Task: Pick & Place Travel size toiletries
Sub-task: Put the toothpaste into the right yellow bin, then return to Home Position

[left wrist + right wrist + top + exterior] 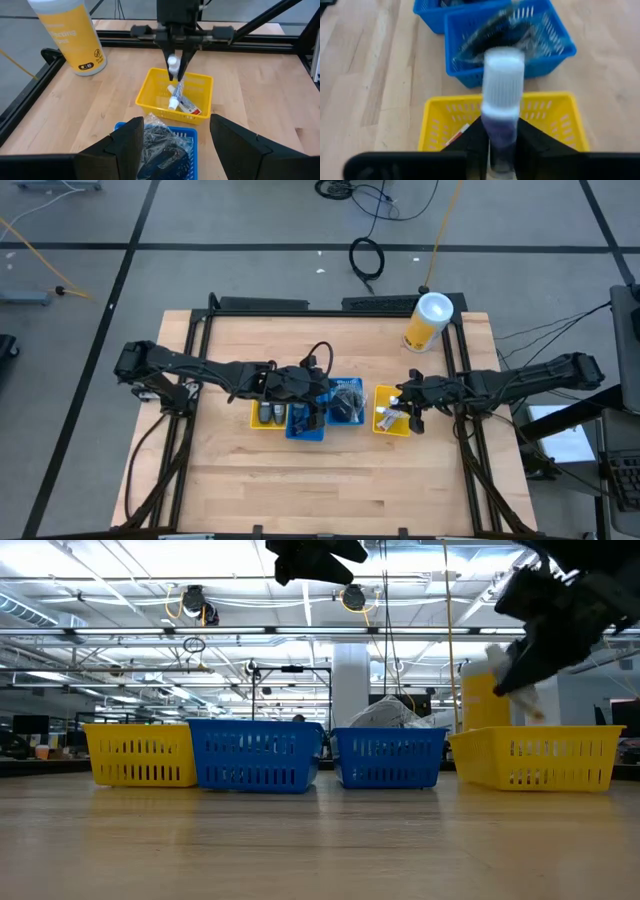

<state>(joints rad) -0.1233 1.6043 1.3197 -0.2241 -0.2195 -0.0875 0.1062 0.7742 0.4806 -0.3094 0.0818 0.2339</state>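
The high view looks straight down from well above on the whole wooden table [330,470] and the floor around it. The low view sits at table-top level, facing level across the four bins into the room behind. The left wrist view looks close past its own fingers [131,145] toward the yellow bin [150,95] and the yellow canister [70,35]. The right wrist view faces the opposite way, very near, over that same bin toward the blue bin [555,47].
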